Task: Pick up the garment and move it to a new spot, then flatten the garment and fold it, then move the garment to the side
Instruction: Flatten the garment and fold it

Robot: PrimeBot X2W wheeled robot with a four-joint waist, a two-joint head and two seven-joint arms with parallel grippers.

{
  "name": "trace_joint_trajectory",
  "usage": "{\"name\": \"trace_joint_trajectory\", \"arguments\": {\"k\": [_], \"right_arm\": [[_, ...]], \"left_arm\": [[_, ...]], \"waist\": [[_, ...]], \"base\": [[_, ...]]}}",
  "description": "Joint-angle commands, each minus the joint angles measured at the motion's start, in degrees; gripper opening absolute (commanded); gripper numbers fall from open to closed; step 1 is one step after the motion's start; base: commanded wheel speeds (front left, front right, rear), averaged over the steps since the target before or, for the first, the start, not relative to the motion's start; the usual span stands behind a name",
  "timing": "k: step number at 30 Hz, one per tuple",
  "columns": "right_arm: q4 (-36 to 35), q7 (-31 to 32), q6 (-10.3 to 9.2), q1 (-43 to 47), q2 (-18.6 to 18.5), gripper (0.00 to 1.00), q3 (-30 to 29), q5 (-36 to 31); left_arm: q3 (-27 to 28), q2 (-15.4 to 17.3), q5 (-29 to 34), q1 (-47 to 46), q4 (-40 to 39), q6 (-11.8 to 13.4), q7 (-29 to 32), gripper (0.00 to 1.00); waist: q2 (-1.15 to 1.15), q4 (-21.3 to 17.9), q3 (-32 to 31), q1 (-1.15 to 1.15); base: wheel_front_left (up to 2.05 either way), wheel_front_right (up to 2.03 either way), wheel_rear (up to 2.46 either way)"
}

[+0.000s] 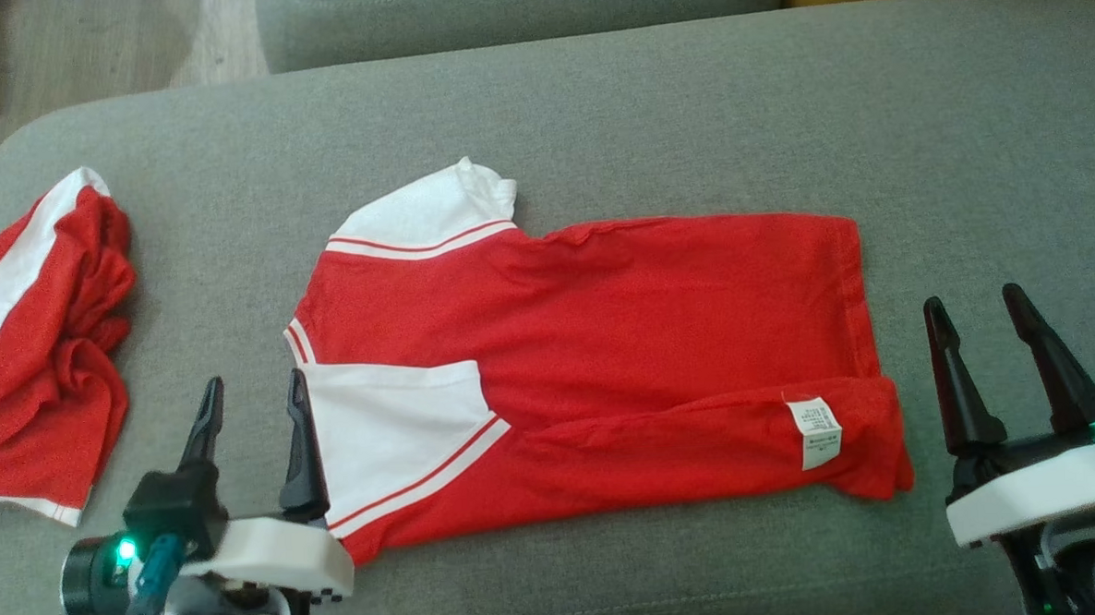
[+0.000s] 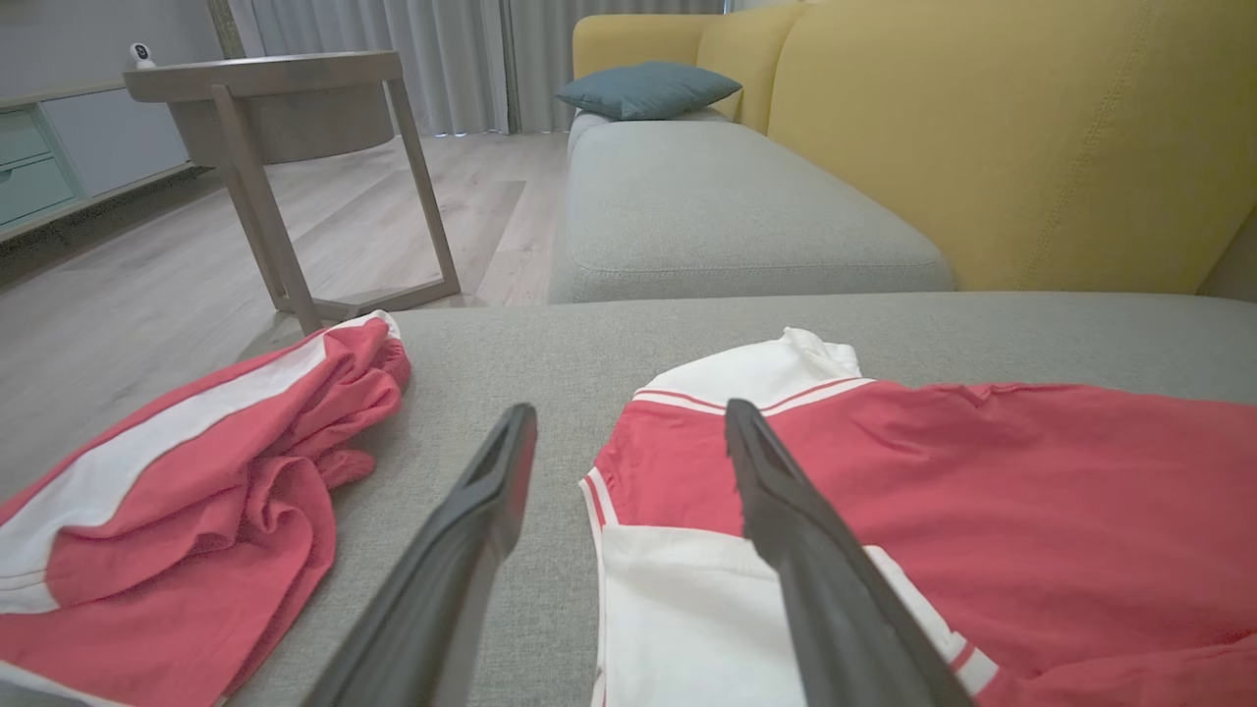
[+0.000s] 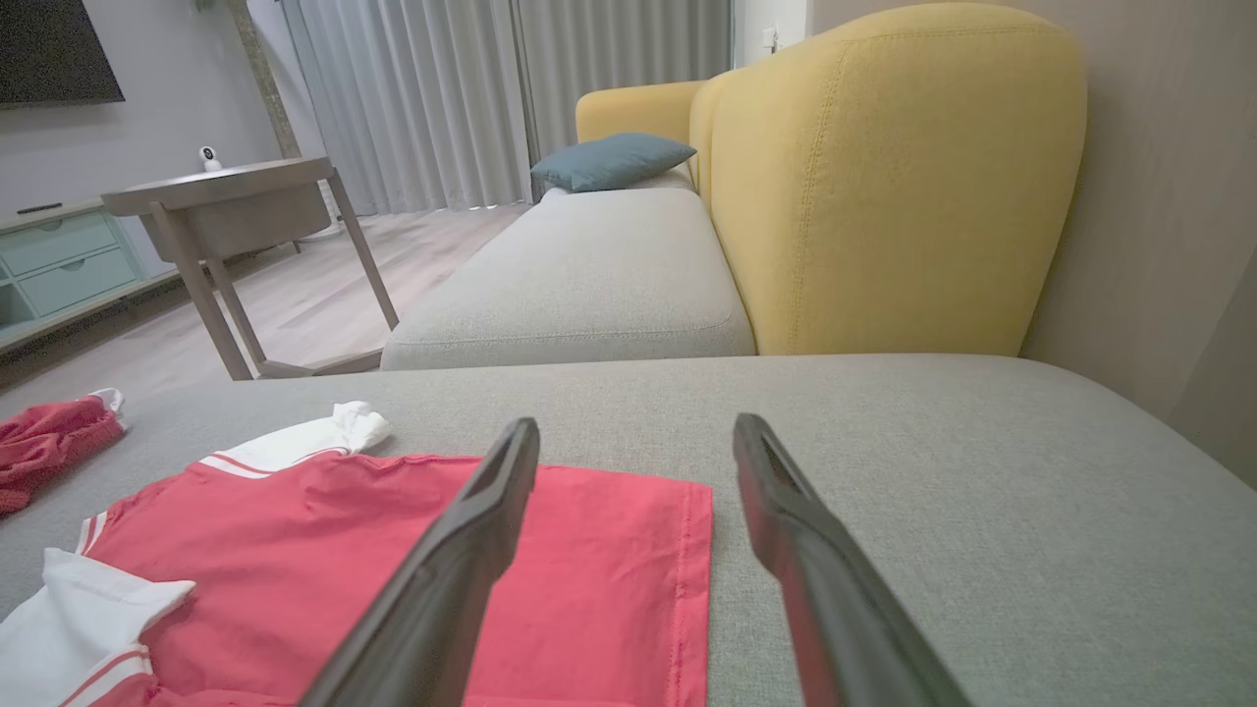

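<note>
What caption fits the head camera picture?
Open left gripper and open right gripper flank a partly folded red shirt on a grey cushion.

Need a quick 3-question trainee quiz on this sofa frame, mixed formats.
1. True or false: a white care label shows on the flat red fabric shirt with white sleeves.
2. The crumpled red-and-white fabric garment lies: A) to the robot's left of the shirt B) to its right C) on it.
3. Fill in: left tool and right tool are both ____.
Key: 1 true; 2 A; 3 open.
</note>
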Motion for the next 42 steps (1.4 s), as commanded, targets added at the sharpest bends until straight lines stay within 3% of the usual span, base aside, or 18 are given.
{"name": "trace_joint_trajectory", "arguments": {"k": [1, 6, 11, 16, 22, 28, 32, 39, 40, 41, 42], "right_arm": [[-1.71, 0.02, 0.37, -2.05, -0.52, 1.00, 0.98, 0.37], [-1.69, -0.05, 0.37, -2.88, -0.47, 1.00, 0.76, 0.89], [-2.65, -0.27, 0.37, -4.96, -0.70, 1.00, 0.70, 1.24], [-3.02, -0.82, 0.37, -7.63, -1.20, 1.00, 1.03, 1.70], [-1.64, -1.74, 0.37, -10.25, -1.29, 1.00, 2.88, 2.49], [0.23, -2.73, 0.37, -11.49, -1.47, 1.00, 3.43, 3.31], [0.86, -2.91, 0.37, -11.78, -1.56, 1.00, 3.48, 3.70], [2.06, -2.44, 0.37, -11.91, -1.55, 1.00, 3.58, 4.20], [2.25, -2.25, 0.37, -11.90, -1.55, 1.00, 3.59, 4.33], [2.35, -2.09, 0.37, -11.89, -1.54, 1.00, 3.63, 4.46], [2.46, -1.88, 0.37, -11.88, -1.54, 1.00, 3.67, 4.55]], "left_arm": [[1.55, 1.20, 0.42, -3.08, -2.11, 0.06, 0.04, 1.00], [-0.59, 0.55, 0.10, -9.52, -0.17, -2.71, 1.24, 1.00], [-3.28, -2.05, -0.63, -22.62, 6.40, -6.60, 4.12, 1.00], [-4.20, -5.01, -1.80, -37.42, 18.80, -10.27, 5.37, 1.00], [-4.16, -6.47, -3.24, -50.43, 39.23, -13.60, 6.35, 1.00], [-5.31, -7.23, -3.01, -58.57, 56.28, -15.40, 6.93, 1.00], [-5.40, -7.85, -3.49, -61.32, 62.43, -15.51, 7.56, 1.00], [-8.09, -9.08, -3.12, -64.96, 73.81, -16.46, 16.37, 1.00], [-8.82, -9.18, -2.72, -65.19, 74.68, -16.62, 18.00, 0.65], [-9.61, -9.26, -2.16, -65.47, 75.15, -16.56, 18.84, 0.18], [-10.40, -9.31, -1.52, -65.70, 75.47, -16.31, 19.16, 0.00]], "waist": [[0.00, 0.10, 0.32, 0.00], [0.00, 0.56, 3.05, 0.00], [0.00, 0.39, 8.30, 0.00], [0.00, -0.84, 13.42, 0.00], [0.00, -3.18, 17.12, 0.00], [0.00, -4.48, 18.82, 0.00], [0.00, -4.70, 19.18, 0.00], [0.00, -4.99, 18.93, 0.00], [0.00, -5.01, 18.83, 0.00], [0.00, -5.04, 18.78, 0.00], [0.00, -5.08, 18.71, 0.00]], "base": [[0.00, 0.00, 0.00], [0.00, 0.00, 0.00], [0.00, 0.00, 0.00], [0.00, 0.00, 0.00], [0.00, 0.00, 0.00], [0.00, 0.00, 0.00], [0.00, 0.00, 0.00], [0.00, 0.00, 0.00], [0.00, 0.00, 0.00], [0.00, 0.00, 0.00], [0.00, 0.00, 0.00]]}}
